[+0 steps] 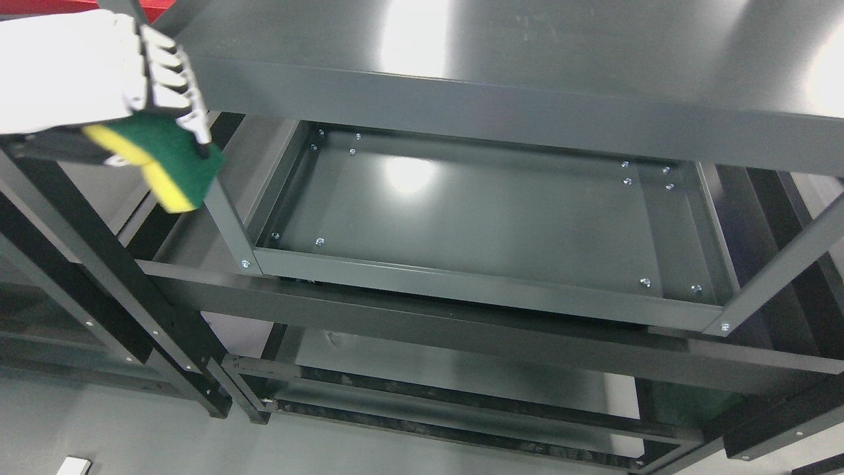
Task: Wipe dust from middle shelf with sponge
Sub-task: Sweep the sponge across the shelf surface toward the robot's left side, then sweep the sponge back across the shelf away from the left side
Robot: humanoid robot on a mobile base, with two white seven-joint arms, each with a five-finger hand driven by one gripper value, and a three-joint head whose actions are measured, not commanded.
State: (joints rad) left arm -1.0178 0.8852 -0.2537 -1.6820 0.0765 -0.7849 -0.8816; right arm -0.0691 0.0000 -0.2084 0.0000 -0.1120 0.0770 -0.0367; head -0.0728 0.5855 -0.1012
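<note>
My left hand (155,99) comes in from the upper left, white with dark-and-silver fingers (173,82). It is shut on a sponge (168,161), green scouring side up and yellow foam below. The sponge hangs in the air at the left front corner of the dark grey metal rack, just outside its left upright post (227,218). The middle shelf (475,218) is a recessed grey tray with bolts at its corners, to the right of and below the sponge. The sponge does not touch it. My right hand is out of view.
The top shelf (527,53) overhangs the back of the middle shelf. A front crossbar (475,284) edges the tray. A lower shelf (461,376) lies beneath. A black rack frame (99,264) stands on the left. A small white object (74,466) lies on the grey floor.
</note>
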